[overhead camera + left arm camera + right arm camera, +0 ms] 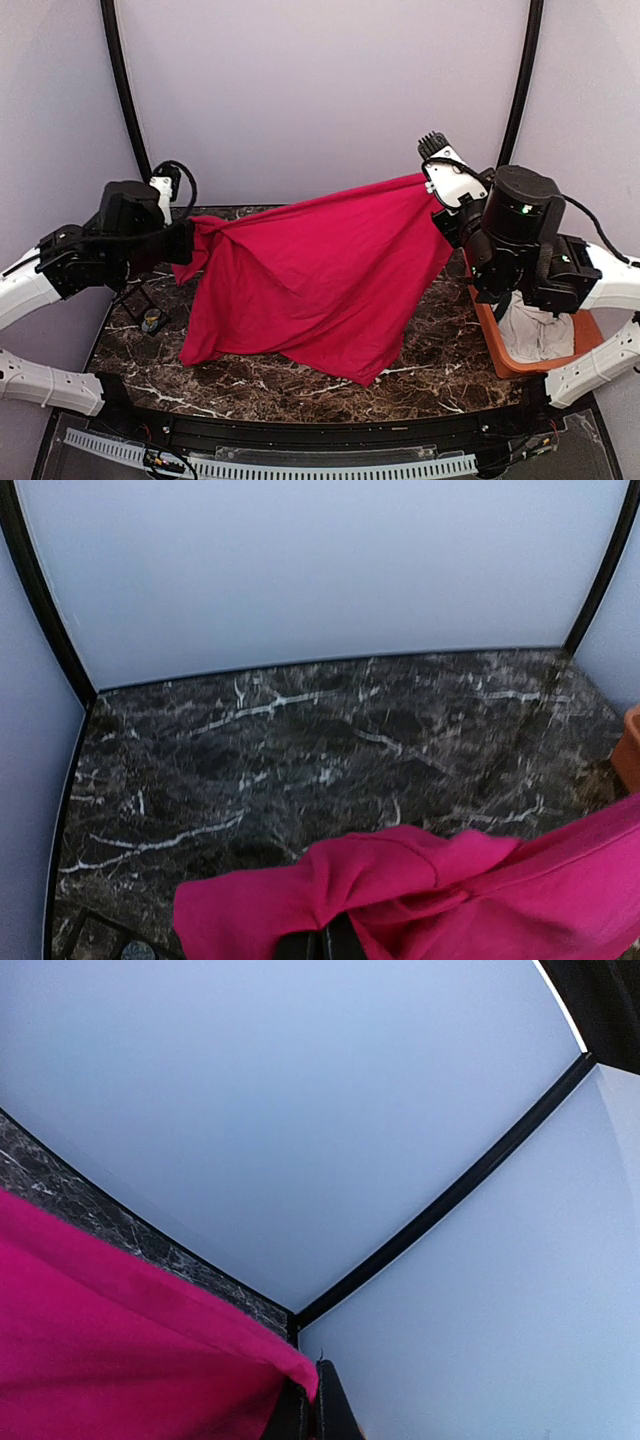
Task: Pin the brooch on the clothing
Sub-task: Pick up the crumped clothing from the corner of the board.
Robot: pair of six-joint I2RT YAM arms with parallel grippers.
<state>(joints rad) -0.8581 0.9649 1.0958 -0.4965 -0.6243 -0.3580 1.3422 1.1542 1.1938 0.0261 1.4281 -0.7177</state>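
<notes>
Above a dark marble counter [300,390], a bright red T-shirt [320,280] hangs stretched between two robot arms, held up like a banner in front of a pale backdrop. The left pincer [185,241] is clamped shut on a bunched, twisted corner of the fabric at the left side of the counter. The right pincer [436,205], raised higher, is closed on the shirt's top edge at the right. The cloth slopes down from right to left, and its lower folds drop to the counter near the middle and front left.

From the left wrist camera, the dark fingers [345,942] sit pressed together at the bottom of the view, with red fabric gathered around them and bare marble beyond. From the right wrist camera, the fingers [335,1412] pinch a folded edge of the shirt against the pale wall and a black frame strut.

An orange-brown bin [492,340] stands on the right side of the counter beneath the right arm, with a white cloth [535,335] inside. A small dark object [152,322] lies on the counter under the left arm, too small to identify.
</notes>
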